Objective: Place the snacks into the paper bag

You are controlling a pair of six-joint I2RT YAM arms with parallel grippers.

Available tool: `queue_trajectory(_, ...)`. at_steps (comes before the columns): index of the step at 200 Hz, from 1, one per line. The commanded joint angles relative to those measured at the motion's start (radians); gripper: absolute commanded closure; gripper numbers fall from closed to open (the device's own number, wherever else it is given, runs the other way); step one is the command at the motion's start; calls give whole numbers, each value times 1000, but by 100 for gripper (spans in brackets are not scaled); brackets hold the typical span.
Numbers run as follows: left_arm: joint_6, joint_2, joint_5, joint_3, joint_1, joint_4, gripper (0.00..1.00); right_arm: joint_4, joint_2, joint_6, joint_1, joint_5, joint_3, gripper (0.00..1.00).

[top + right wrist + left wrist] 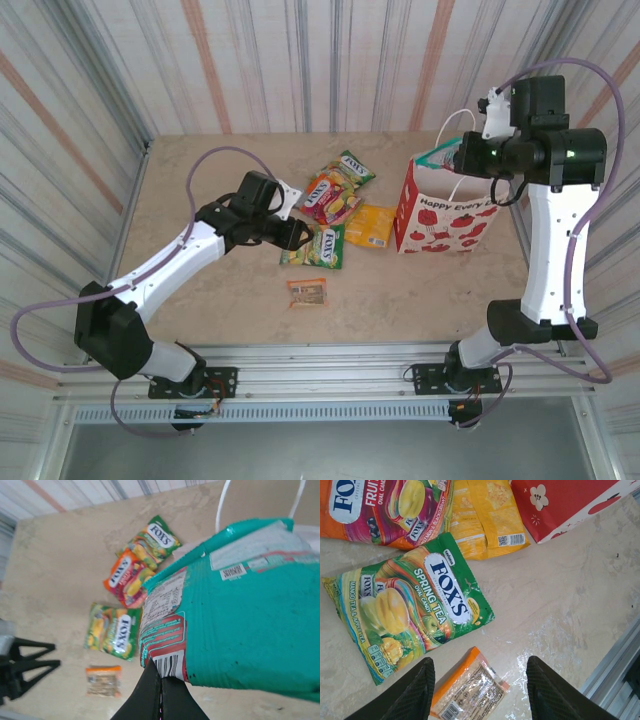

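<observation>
Right gripper [160, 680]: pinching the teal packet [240, 620] by its edge — hung over the bag [445, 215] mouth to drop in.
Left gripper [479, 677]: half open, hovering by the green packet [415, 610] — likely next pick.
Bag: upright by the right edge of the table [200, 290]; other snacks [335, 205] mid-table.

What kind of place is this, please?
Probably a robot test cell: left arm and right arm bolted to a metal rail, striped panel walls around the table, snack packets laid beside a paper bag.
</observation>
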Motion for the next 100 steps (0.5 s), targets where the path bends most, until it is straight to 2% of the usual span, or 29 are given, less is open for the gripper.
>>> queue_trajectory(1,26,-23,-9,32,10,-29,47,-11,-20,-218,-7,9,2,100)
queue_trajectory(53,-3,19,24,56,11,-11,47,-21,16,-414,-14,101,-30,100)
queue_trajectory(100,18,36,5,80,11,-28,47,-38,60,-628,-14,97,-15,100)
